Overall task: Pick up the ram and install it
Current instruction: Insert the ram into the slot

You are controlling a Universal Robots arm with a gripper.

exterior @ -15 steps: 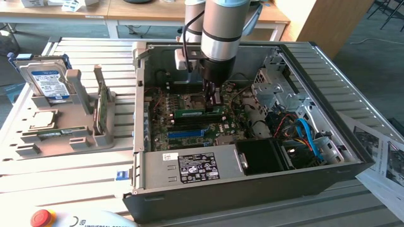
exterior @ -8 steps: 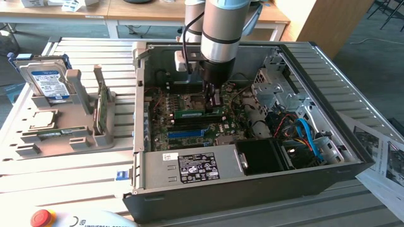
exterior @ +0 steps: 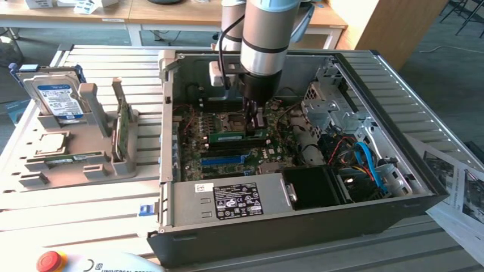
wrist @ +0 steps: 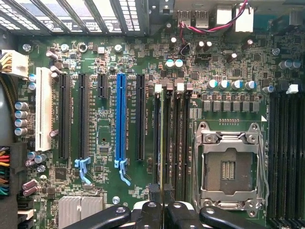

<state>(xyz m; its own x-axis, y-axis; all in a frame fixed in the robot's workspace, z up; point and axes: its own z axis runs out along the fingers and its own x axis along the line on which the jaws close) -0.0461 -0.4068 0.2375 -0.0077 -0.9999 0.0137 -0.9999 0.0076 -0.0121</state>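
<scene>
One end effector [exterior: 254,126] is pinching the ram [exterior: 230,136] inside the open computer case [exterior: 302,215].
Its fingers [wrist: 155,195] are pressing nearly together on the thin green stick, which is standing on edge along a memory slot at the middle of the exterior frame, just beside the processor socket [wrist: 228,167]. Around it the motherboard [wrist: 105,133] is lying flat in the case, a blue expansion slot [exterior: 223,160] showing lower down. Well apart, at the frame's left, a grey tray [exterior: 45,170] is sitting on the slatted surface [exterior: 90,204], carrying a hard drive [exterior: 56,99] and an upright green card [exterior: 119,127].
</scene>
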